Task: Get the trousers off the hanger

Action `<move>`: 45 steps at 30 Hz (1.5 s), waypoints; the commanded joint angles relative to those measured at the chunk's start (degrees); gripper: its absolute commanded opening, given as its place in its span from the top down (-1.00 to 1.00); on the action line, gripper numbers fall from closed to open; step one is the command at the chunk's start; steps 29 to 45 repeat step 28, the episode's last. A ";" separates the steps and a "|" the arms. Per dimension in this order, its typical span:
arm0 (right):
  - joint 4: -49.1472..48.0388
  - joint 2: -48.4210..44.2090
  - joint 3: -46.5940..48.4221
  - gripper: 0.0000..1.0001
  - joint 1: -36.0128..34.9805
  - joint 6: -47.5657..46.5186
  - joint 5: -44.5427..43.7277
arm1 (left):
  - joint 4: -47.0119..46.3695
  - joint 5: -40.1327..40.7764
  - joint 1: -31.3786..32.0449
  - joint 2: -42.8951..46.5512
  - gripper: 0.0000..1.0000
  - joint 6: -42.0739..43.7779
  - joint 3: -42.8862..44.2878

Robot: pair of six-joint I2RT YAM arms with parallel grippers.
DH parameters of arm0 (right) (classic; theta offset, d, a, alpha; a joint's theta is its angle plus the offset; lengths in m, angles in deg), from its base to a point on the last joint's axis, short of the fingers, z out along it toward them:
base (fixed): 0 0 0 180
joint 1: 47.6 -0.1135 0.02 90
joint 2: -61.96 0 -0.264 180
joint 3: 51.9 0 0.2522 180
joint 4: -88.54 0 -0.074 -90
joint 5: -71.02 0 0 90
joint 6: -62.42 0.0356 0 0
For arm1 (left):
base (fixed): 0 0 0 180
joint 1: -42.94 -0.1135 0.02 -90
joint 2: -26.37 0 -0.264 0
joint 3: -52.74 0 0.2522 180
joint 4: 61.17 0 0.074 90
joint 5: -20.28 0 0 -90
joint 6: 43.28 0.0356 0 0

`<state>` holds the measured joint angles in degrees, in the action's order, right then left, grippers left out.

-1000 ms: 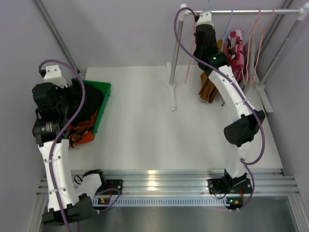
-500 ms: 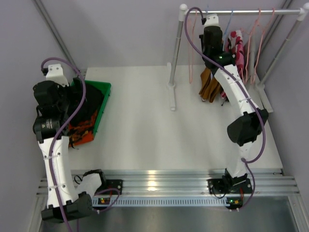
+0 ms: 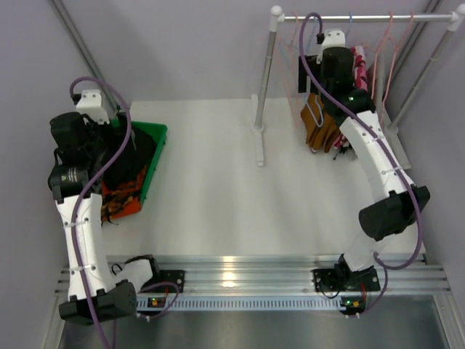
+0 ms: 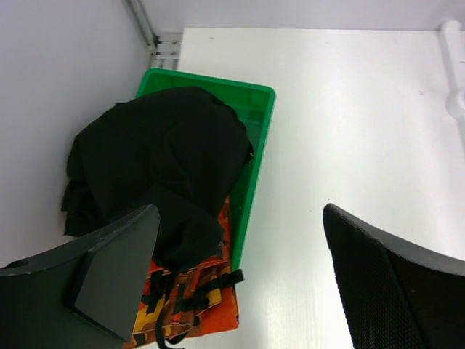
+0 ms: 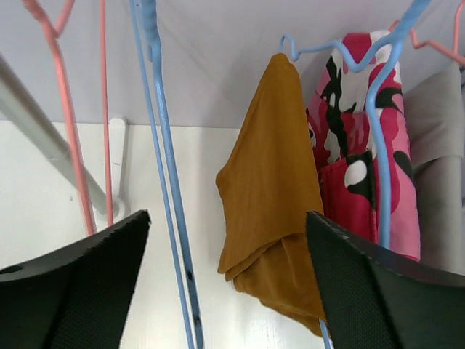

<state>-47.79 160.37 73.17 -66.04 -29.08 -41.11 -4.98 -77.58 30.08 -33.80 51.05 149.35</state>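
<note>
At the left edge of the worktop [image 3: 218, 182] a green bin [image 4: 263, 98] is seen, towards the far corner. Black trousers [image 4: 160, 160] are heaped in it and spill over its left wall. Orange trousers with a dark pattern [image 4: 200, 309] lie under them at the near end of the bin. The left claw [image 4: 240, 211] is held above the bin with its jaws spread wide, and nothing is gripped.

At the far right corner of the worktop a clothes rack [image 3: 363, 16] is set up. The right claw [image 5: 227, 218] is raised beneath its rail with its jaws wide apart, and nothing is clamped. In the right wrist view a pink hanger [image 5: 98, 109] is seen at the left, and a blue hanger [image 5: 163, 145] hangs in the gap between the fingers. Whether it is touched cannot be told. Further right, mustard-brown trousers [image 5: 272, 182] are draped on another blue hanger [image 5: 378, 145], folded and hanging down. Just beside them on the right, red-pink patterned trousers [image 5: 341, 182] hang on the rack.
</note>
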 commanded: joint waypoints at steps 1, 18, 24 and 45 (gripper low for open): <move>1.54 -6.81 0.49 -0.79 0.95 1.32 4.72 | 1.15 -7.68 1.08 -2.76 -0.98 -1.96 4.94; 7.19 -36.52 -24.16 -0.99 1.90 3.16 31.17 | 0.46 17.78 30.27 -20.44 -0.98 -8.03 17.09; 6.83 -42.33 -31.50 -0.99 6.04 4.66 31.62 | -0.69 21.92 29.92 -16.75 -0.98 -6.71 12.69; 6.39 -41.99 -30.71 -0.99 6.13 5.89 32.85 | 0.01 22.54 29.74 -15.87 -0.98 -6.36 12.95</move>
